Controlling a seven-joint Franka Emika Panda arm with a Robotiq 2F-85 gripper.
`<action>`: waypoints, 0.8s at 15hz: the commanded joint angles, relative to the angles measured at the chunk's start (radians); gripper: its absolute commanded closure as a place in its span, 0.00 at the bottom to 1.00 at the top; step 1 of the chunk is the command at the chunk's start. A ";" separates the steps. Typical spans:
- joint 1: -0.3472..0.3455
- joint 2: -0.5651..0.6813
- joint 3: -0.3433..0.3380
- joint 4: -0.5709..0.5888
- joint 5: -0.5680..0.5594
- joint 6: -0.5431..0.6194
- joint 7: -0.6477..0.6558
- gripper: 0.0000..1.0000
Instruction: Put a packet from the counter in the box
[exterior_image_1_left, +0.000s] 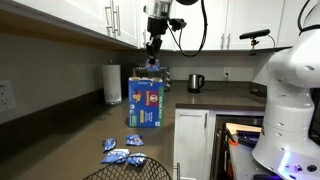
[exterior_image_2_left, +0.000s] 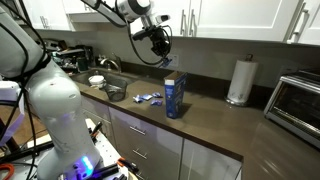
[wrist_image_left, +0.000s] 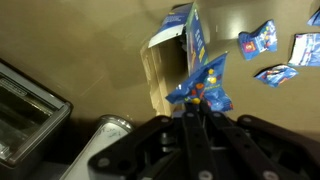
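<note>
Transport is the step in hand: the gripper (exterior_image_1_left: 152, 56) hangs above the box (exterior_image_1_left: 145, 102) with one blue packet (exterior_image_1_left: 152, 68) pinched between its fingers, which are closed on the upper part of it. In the wrist view the packet (wrist_image_left: 204, 82) hangs crumpled from the fingertips. The open top of the box (wrist_image_left: 163, 68) lies under it, a little off to one side. In both exterior views the packet is in the air near the rim of the box; I cannot tell whether it touches the rim. The box stands upright on the counter (exterior_image_1_left: 60, 120). The other packets (exterior_image_1_left: 122, 152) lie on the counter well apart from the box.

I judge that the pick-up is done and the drop is not yet done. The next move calls for bringing the packet squarely over the opening. Then it should go down a little, so the crinkly foil does not catch on the raised flap (wrist_image_left: 195, 30), and only then should the fingers open.
</note>
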 joint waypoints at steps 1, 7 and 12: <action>-0.034 0.047 0.013 0.019 -0.064 0.047 0.054 0.97; -0.067 0.138 0.006 0.065 -0.132 0.092 0.100 0.98; -0.069 0.211 -0.009 0.113 -0.162 0.092 0.118 0.98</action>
